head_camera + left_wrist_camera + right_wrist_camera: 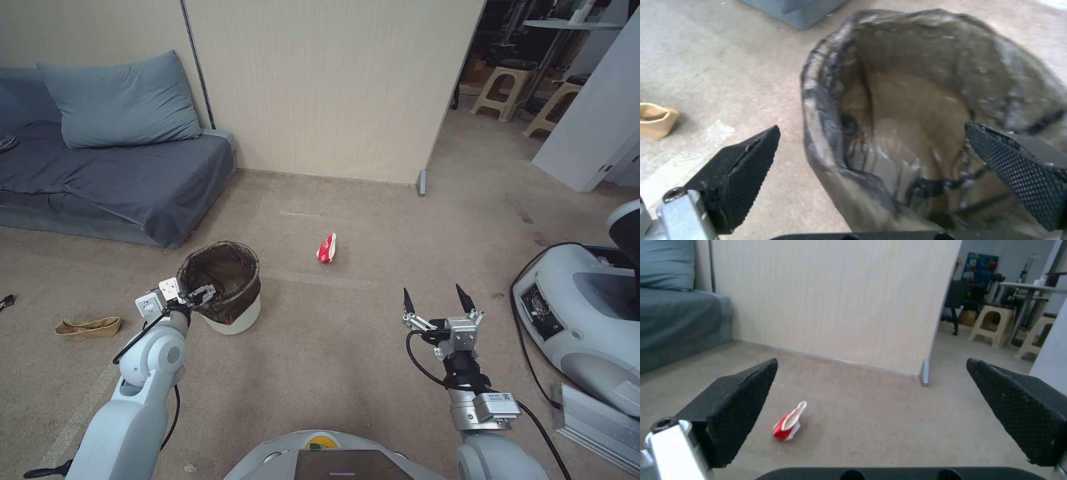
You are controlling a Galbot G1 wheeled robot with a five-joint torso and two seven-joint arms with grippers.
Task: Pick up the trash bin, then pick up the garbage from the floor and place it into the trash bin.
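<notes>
Standing on the carpet [347,347] just off the front corner of the grey sofa [133,180], white bin [230,319] lined with a dark bag folded over the rim. Left gripper [193,295] poised at the bin's near rim, jaws spread wide apart: seen from the left wrist, one finger [740,176] outside the wall over bare carpet, the other inside the mouth of the bin [925,110], rim between them (contact with the bag hard to judge). Red and white wrapper [326,248] lying on the carpet beyond the bin, toward the beige wall [333,87], well apart from both arms. Right gripper [437,300] held high over open carpet, jaws apart and empty, with the wrapper [789,426] ahead of its fingers. Hollow tan paper piece [87,327] on the carpet out to the bin's left, near the sofa's front edge.
</notes>
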